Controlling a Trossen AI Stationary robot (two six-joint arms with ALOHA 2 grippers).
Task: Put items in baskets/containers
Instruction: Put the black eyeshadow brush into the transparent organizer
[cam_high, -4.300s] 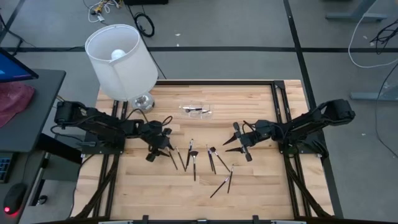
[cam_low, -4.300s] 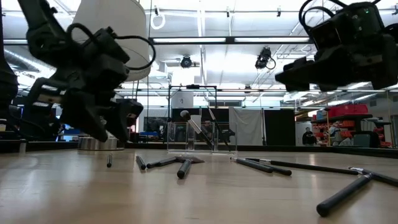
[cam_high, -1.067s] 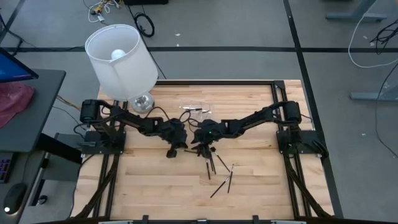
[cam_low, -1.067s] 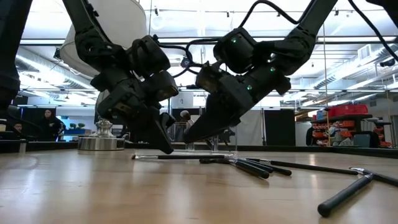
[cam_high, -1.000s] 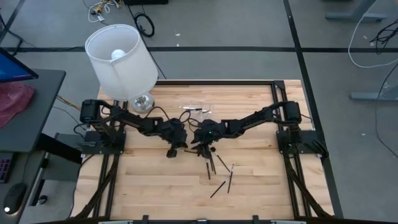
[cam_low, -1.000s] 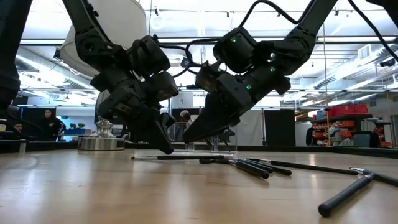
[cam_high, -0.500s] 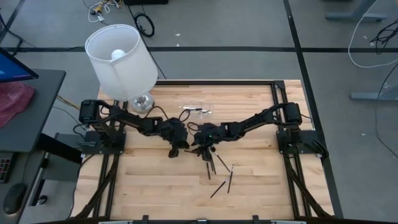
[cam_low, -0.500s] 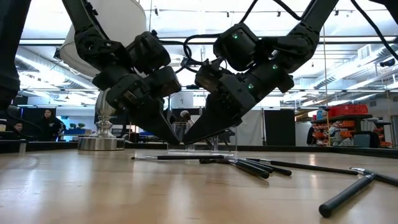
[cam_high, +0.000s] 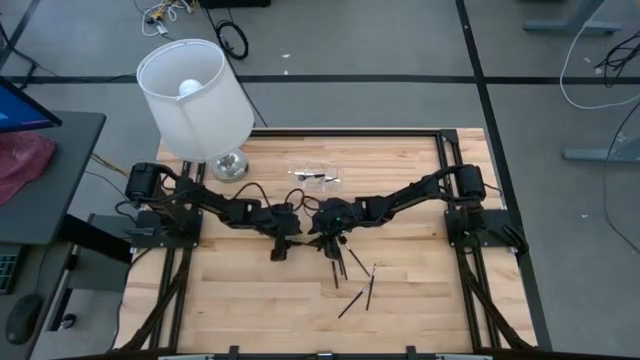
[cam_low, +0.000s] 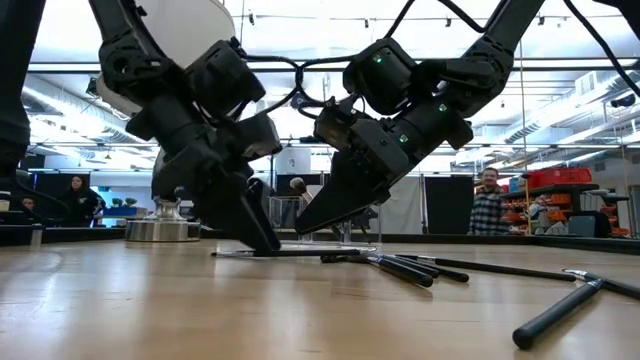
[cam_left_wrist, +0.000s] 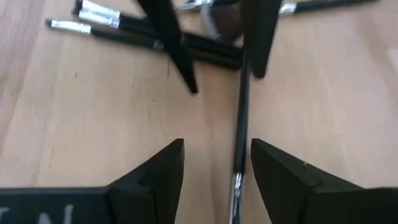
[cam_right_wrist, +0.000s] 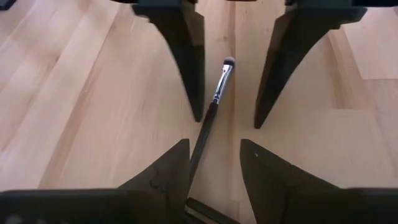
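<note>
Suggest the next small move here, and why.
Probably the right gripper should close on the makeup brush lying flat on the table between its open fingers. The left gripper also straddles it, open, so nothing holds it, and the clear container lies beyond.

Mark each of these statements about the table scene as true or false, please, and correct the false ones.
1. Both grippers meet near the middle of the table. True: the left gripper faces the right gripper.
2. The left gripper's fingers are shut on a brush. False: they stand open, with one brush lying on the wood between them.
3. The clear container stands behind the grippers, near the lamp. True.
4. All brushes are already in the container. False: several brushes lie on the table.
</note>
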